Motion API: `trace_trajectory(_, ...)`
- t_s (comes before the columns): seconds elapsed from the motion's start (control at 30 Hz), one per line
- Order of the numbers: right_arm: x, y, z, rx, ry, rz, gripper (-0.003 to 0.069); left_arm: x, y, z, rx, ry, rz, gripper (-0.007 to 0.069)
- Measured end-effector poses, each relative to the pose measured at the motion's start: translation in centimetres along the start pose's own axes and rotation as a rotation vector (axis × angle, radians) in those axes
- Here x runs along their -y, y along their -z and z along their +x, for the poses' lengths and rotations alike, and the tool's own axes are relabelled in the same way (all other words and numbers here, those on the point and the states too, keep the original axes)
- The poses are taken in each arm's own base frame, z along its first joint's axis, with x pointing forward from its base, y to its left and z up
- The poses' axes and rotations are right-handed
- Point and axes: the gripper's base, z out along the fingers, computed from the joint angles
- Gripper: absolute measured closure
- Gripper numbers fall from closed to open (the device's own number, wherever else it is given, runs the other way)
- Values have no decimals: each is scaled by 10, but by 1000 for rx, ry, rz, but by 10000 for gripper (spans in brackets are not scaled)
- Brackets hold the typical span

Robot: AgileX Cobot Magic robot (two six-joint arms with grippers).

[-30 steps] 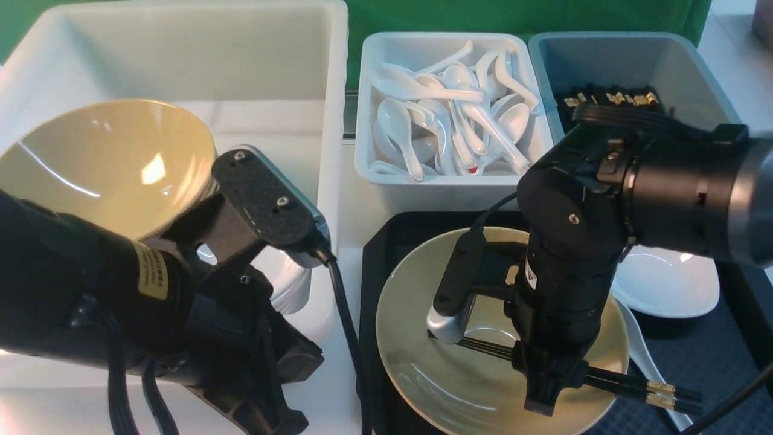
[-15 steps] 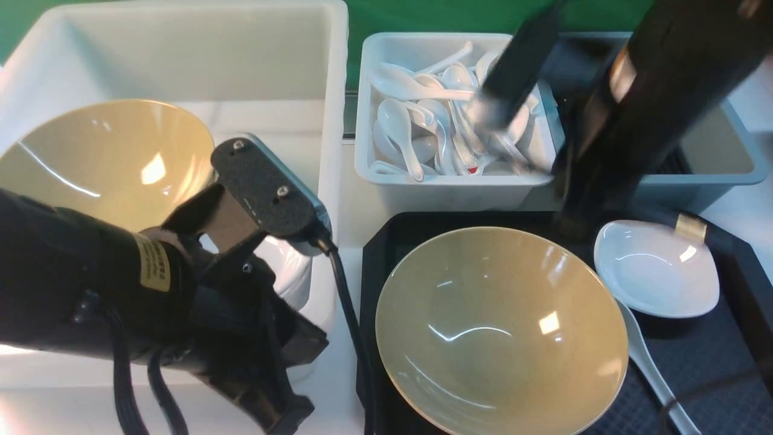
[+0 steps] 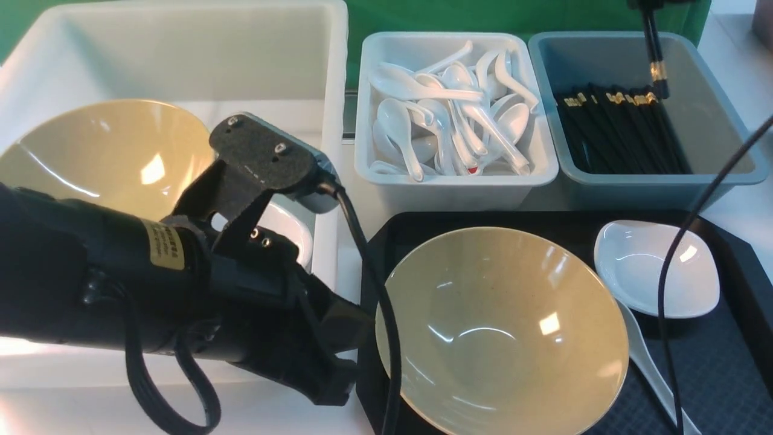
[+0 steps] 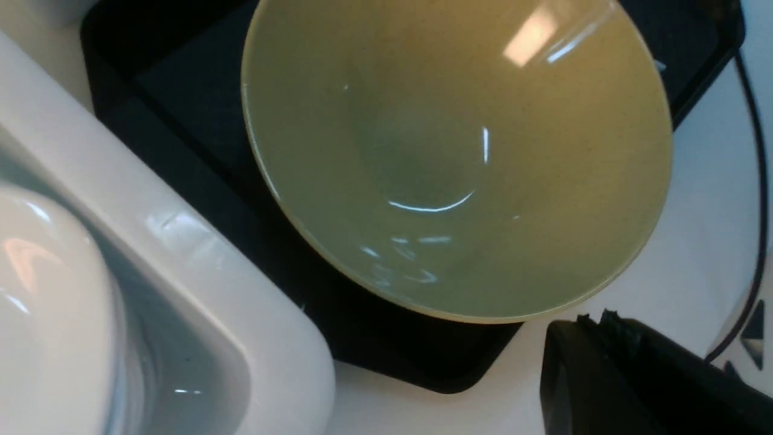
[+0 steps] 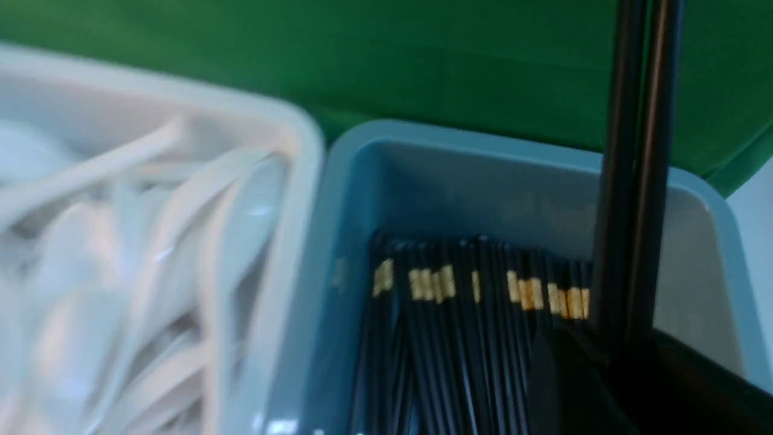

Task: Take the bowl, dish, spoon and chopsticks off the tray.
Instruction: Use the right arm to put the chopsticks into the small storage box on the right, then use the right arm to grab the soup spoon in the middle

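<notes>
The olive-tan bowl (image 3: 501, 326) sits on the left part of the black tray (image 3: 718, 368), empty. To its right lie the white dish (image 3: 657, 267) and the white spoon (image 3: 649, 362). My right gripper (image 5: 616, 341) is shut on the black chopsticks (image 3: 655, 57), which hang nearly upright, gold bands down, over the blue-grey bin (image 3: 724, 133). Only the chopsticks show in the front view; the right gripper is above the frame. My left gripper (image 4: 595, 320) is shut and empty, well above the table beside the tray's near left corner, close to the bowl's rim (image 4: 459, 317).
A big white tub (image 3: 181, 54) at the left holds another tan bowl (image 3: 102, 157) and stacked white dishes (image 3: 290, 238). A white bin (image 3: 450, 181) holds several spoons. Several chopsticks (image 3: 622, 130) lie in the blue-grey bin. A black cable (image 3: 679, 260) hangs in front of the dish.
My right gripper closed on the chopsticks lying across the bowl, lifted them and swung back over the blue-grey bin. My left arm has moved right, toward the tray's left edge.
</notes>
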Motion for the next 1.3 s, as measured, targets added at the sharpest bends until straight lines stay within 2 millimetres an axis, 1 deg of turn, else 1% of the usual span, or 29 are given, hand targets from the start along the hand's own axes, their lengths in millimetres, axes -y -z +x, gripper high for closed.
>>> trace_trajectory(0.03,3,-11,4,-14,-11,7,507,1,0,0,2,10,9,636)
trace_trajectory(0.07,7,-28,12,-49,-23,19,501,2,0,-1,6,23,22,636)
trace_trajectory(0.13,11,-43,23,-106,-30,34,464,4,0,-1,5,40,39,636)
trace_trajectory(0.17,12,-47,28,-145,-31,42,426,4,0,0,2,44,45,636)
trace_trajectory(0.2,13,-47,33,-198,-32,53,360,5,0,0,-1,51,52,636)
trace_trajectory(0.23,13,-47,35,-214,-32,55,349,5,0,0,-2,51,52,636)
trace_trajectory(0.3,15,-39,37,-277,-19,62,251,5,0,0,-1,52,53,636)
trace_trajectory(0.33,15,-34,36,-295,-3,59,215,5,0,0,2,52,53,636)
trace_trajectory(0.4,17,-8,34,-385,64,38,132,4,0,-3,31,52,43,636)
trace_trajectory(0.43,18,1,32,-402,88,26,113,3,-1,-4,39,47,38,636)
trace_trajectory(0.5,19,30,24,-414,134,-7,85,2,-1,-10,58,26,25,636)
trace_trajectory(0.53,20,46,20,-399,141,-21,81,2,-1,-14,60,9,21,636)
trace_trajectory(0.57,21,67,16,-377,146,-44,78,2,0,-22,57,-18,18,636)
trace_trajectory(0.63,19,97,15,-349,153,-75,78,2,-2,-34,28,-63,8,636)
trace_trajectory(0.7,15,136,21,-324,177,-107,79,3,-1,-46,6,-99,4,636)
trace_trajectory(0.73,13,153,27,-321,191,-117,81,2,-4,-52,-20,-120,1,636)
trace_trajectory(0.77,11,162,31,-322,200,-125,81,2,-3,-56,-25,-134,-1,636)
trace_trajectory(0.8,8,175,40,-327,216,-137,83,1,-5,-59,-39,-148,-5,636)
trace_trajectory(0.83,4,184,49,-337,232,-148,83,1,-6,-64,-44,-163,-13,636)
trace_trajectory(0.87,-1,194,64,-359,255,-168,83,0,-7,-69,-44,-178,-20,636)
trace_trajectory(0.9,-3,197,70,-368,264,-174,84,0,-7,-69,-45,-181,-21,636)
trace_trajectory(0.97,-13,205,103,-439,310,-212,84,-2,-12,-72,-54,-204,-25,636)
trace_trajectory(1.03,-20,205,136,-519,339,-234,85,-3,-16,-71,-72,-212,-23,636)
trace_trajectory(1.1,-23,201,167,-583,352,-242,85,-4,-19,-70,-93,-219,-24,636)
trace_trajectory(1.13,-23,198,177,-593,345,-241,85,-5,-20,-69,-106,-222,-24,636)
trace_trajectory(1.17,-23,194,192,-616,339,-235,86,-5,-20,-68,-121,-224,-24,636)
trace_trajectory(1.3,-20,177,229,-638,319,-198,87,-5,-20,-63,-176,-231,-17,636)
